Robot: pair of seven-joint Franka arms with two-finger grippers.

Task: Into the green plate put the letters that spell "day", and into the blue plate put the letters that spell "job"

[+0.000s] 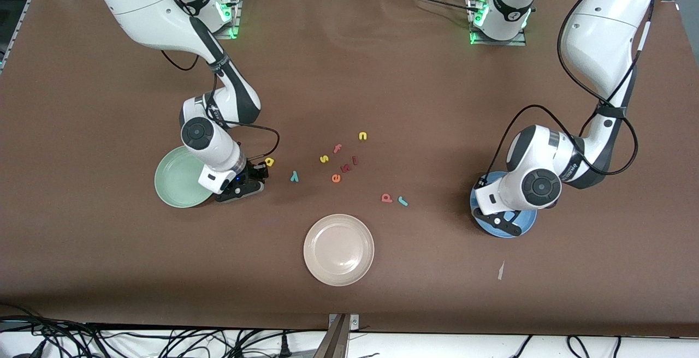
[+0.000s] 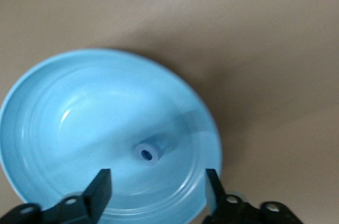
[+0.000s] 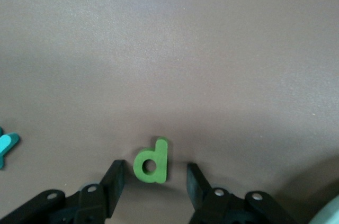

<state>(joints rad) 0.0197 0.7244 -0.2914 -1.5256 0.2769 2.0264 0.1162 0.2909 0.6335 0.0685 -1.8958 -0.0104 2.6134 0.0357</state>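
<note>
Green "d" (image 3: 152, 160) lies flat on the counter (image 1: 109, 270) just beside the green plate (image 1: 170, 183), toward the middle of the counter. It sits between the two fingers of the right pincer (image 3: 154, 179), which stand apart with a gap on either side; nothing is pinched yet. Yellow "a" (image 1: 269, 161) and teal "y" (image 1: 294, 177) lie close by, both outside the plate, which looks empty where it shows.

Blue "o" (image 2: 148, 154) rests inside the blue plate (image 2: 47, 102). The left pincer (image 2: 158, 186) hangs over that plate with fingers spread, holding nothing. Pinkish-red "b" (image 1: 386, 198) and teal "j" (image 1: 403, 201) lie side by side on the counter between the blue plate and the beige plate (image 1: 338, 249).

Assessment: one letter of six is delivered. Step in hand is the right arm's grasp of the "d". Next move calls for closing squarely on the thin foam piece, lifting clear, then carrying it the short way over the green rim. The left arm should go for "b" or "j".
</note>
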